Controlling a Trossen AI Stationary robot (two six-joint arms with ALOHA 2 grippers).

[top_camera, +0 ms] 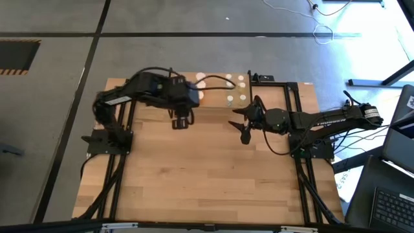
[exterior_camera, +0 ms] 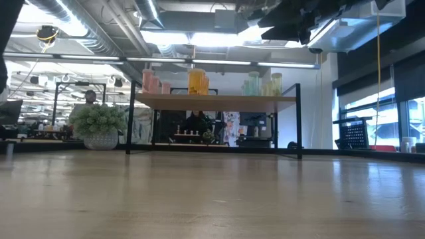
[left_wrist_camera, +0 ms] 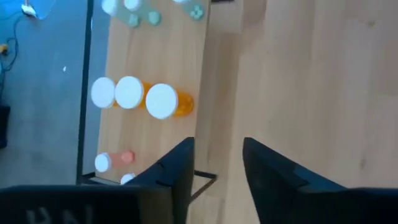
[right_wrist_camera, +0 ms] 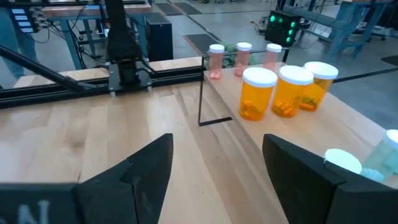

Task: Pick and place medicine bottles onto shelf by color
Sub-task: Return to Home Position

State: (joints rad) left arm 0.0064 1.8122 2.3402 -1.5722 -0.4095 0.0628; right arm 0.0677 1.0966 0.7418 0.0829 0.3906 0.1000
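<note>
A bright workshop with ceiling ducts lay beyond the pale wood surface (top_camera: 207, 175). The shelf (exterior_camera: 219, 101) stood at the surface's far edge, its long axis running along that edge. Near its front hung the left pincer (top_camera: 182, 122) and the right pincer (top_camera: 239, 124), the left mostly closed, the right spread, both empty. A potted plant (exterior_camera: 99, 126) showed past one end of the shelf. On the shelf, grouped by colour, stood pink bottles (exterior_camera: 154, 83), orange bottles (right_wrist_camera: 286, 92) and pale green bottles (exterior_camera: 262, 85), all upright, caps up. Lettering on the right arm was too small to read.

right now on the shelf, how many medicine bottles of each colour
orange bottles: 3
pink bottles: 3
pale green bottles: at least 4; they overlap, so the exact count is unclear
total on the shelf: at least 10
</note>
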